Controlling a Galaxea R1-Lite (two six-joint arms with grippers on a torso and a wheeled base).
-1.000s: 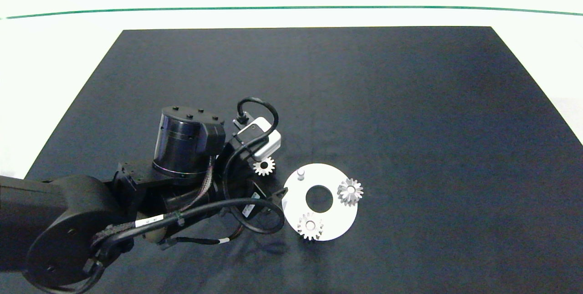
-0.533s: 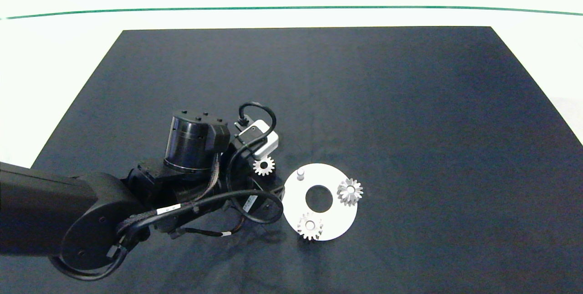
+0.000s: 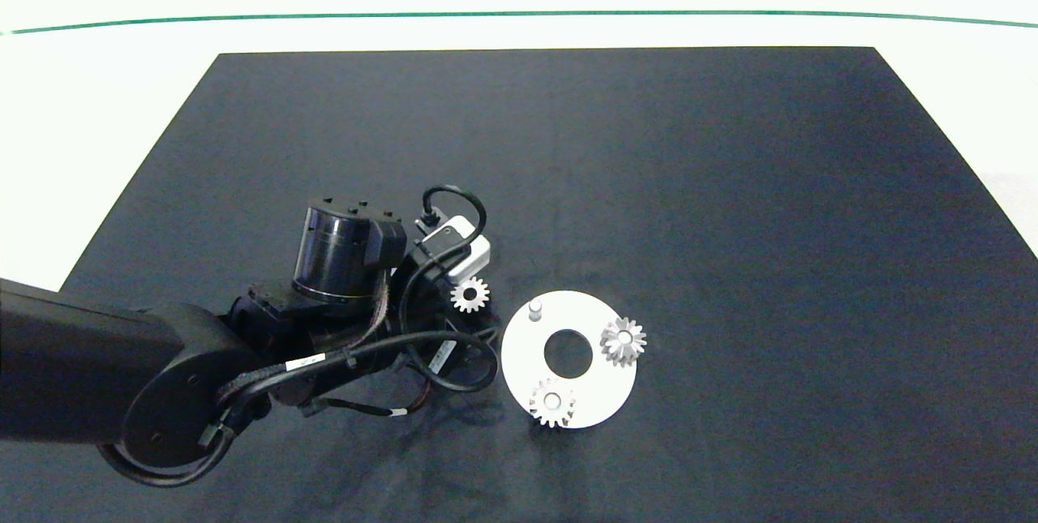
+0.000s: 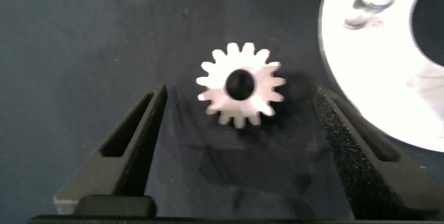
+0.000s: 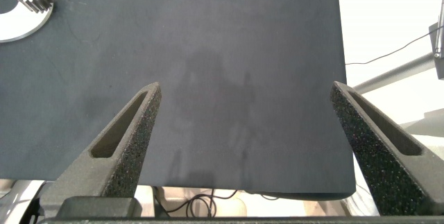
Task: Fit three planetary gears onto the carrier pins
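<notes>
Since the earlier frames, the left arm [image 3: 243, 345] has dropped a little closer to the mat.

Across the bench lies a black mat [image 3: 649, 182]. On it, right of the arm in the lower centre of the head view, rests the white carrier disc [image 3: 596, 381]. Two planetary gears sit on its pins, one at the right rim [image 3: 623, 340], one at the bottom rim [image 3: 552, 403]. The upper-left carrier pin [image 3: 535, 310] stands bare. A third gear [image 3: 470, 294] lies flat on the mat just left of the disc.

The left gripper [image 4: 239, 154] hovers with jaws released, the loose gear between them, untouched. The right gripper [image 5: 243, 154], out of the head view, hangs with jaws spread over bare mat.
</notes>
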